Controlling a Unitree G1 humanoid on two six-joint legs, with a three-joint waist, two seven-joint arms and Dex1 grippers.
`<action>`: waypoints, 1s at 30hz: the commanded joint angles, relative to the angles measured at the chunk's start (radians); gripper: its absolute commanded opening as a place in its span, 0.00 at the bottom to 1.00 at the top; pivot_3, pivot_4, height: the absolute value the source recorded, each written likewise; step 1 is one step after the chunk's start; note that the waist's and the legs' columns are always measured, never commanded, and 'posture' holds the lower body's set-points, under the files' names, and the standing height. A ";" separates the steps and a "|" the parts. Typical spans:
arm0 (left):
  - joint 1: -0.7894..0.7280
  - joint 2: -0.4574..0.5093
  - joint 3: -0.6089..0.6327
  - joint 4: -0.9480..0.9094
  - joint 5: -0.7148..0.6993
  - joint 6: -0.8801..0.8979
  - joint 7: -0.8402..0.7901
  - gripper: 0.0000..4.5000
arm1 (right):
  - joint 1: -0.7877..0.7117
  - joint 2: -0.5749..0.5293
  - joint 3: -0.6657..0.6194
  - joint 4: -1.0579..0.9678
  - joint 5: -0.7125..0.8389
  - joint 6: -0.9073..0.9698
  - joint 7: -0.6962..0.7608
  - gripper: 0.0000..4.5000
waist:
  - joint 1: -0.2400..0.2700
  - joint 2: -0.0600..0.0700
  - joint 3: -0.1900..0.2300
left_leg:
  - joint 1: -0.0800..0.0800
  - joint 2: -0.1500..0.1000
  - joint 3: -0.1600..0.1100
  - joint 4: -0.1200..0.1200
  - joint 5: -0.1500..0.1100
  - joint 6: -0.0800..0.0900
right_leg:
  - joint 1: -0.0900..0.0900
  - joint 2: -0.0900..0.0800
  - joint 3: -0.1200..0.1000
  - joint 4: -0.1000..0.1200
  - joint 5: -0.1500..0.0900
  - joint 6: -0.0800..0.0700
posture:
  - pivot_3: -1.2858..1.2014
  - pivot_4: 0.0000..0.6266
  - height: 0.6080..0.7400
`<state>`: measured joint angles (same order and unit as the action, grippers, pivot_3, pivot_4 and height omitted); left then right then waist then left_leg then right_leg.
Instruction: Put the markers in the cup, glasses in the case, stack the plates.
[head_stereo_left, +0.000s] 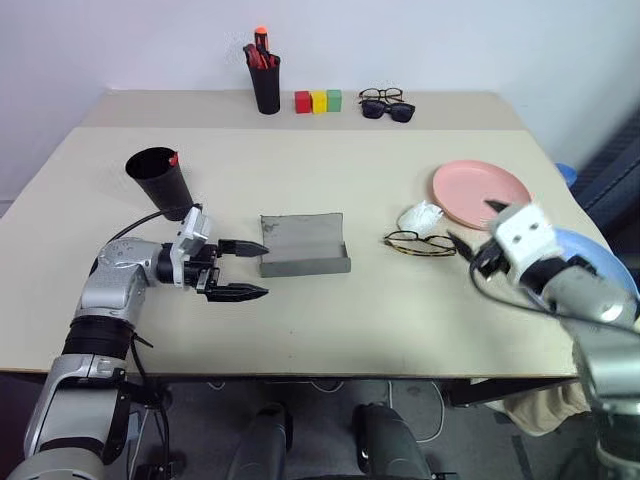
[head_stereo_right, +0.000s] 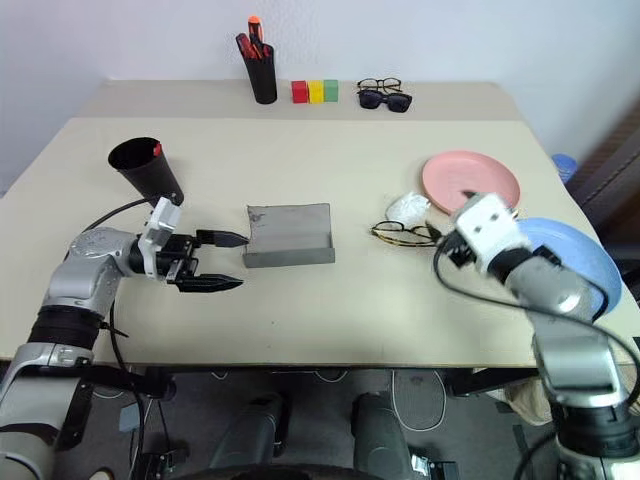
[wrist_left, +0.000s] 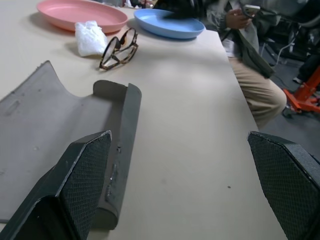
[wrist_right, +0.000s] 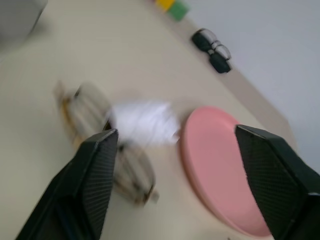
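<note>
Left wrist view shows the glasses (wrist_left: 120, 47) lying folded beside the white cloth (wrist_left: 90, 38), near the open case (wrist_left: 55, 150). Both pincers gape empty: left gripper (head_stereo_left: 243, 268) by the case, right gripper (wrist_right: 175, 165) above the glasses. They look light, thin and fragile, so the bridge seems the safest hold.

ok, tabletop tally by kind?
Plates: 2, pink, blue
Eyewear: 3, near, far pairs
Black cups: 2
Blocks: 3
Grey case: 1
White wad: 1
Total: 12

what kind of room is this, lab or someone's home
Probably a robot lab or test room: a plain beige table set with sorted props like the small red, yellow and green blocks, and a seated person watching nearby.
</note>
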<state>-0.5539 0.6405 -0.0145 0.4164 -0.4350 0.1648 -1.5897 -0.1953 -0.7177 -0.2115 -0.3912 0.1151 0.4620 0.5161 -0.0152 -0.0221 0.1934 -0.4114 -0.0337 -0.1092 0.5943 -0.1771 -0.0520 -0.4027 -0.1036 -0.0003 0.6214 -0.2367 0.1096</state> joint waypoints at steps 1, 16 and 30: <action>0.014 -0.001 0.015 -0.064 -0.016 0.009 0.013 1.00 | -0.125 -0.017 -0.011 0.125 0.002 -0.013 -0.002 0.83 | 0.001 0.000 0.000 | 0.000 0.000 0.000 -0.001 0.000 0.000 | 0.000 0.000 0.000 -0.001 0.000 0.000 | 0.52 0.24 1.00; 0.159 0.060 0.076 -0.344 -0.089 0.174 0.142 1.00 | -0.270 0.078 0.142 0.674 -0.118 -0.375 -0.028 0.83 | -0.001 0.003 0.002 | -0.006 -0.001 0.000 -0.001 0.000 0.001 | -0.004 0.000 -0.001 -0.003 0.001 -0.001 | 0.52 0.24 1.00; 0.164 0.078 0.077 -0.353 -0.102 0.200 0.170 1.00 | 0.145 0.212 0.067 0.100 -0.069 -0.115 -0.156 0.83 | -0.005 0.004 0.001 | -0.003 0.000 0.001 0.000 -0.001 0.000 | -0.003 0.000 0.000 -0.003 0.000 0.001 | 0.52 0.24 1.00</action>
<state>-0.3693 0.7155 0.0571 0.0688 -0.5251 0.3662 -1.4169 -0.0120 -0.5065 -0.1088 -0.2443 0.0434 0.3337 0.3822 -0.0201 -0.0177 0.1942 -0.4148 -0.0336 -0.1087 0.5941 -0.1780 -0.0516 -0.4057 -0.1035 -0.0004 0.6183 -0.2367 0.1101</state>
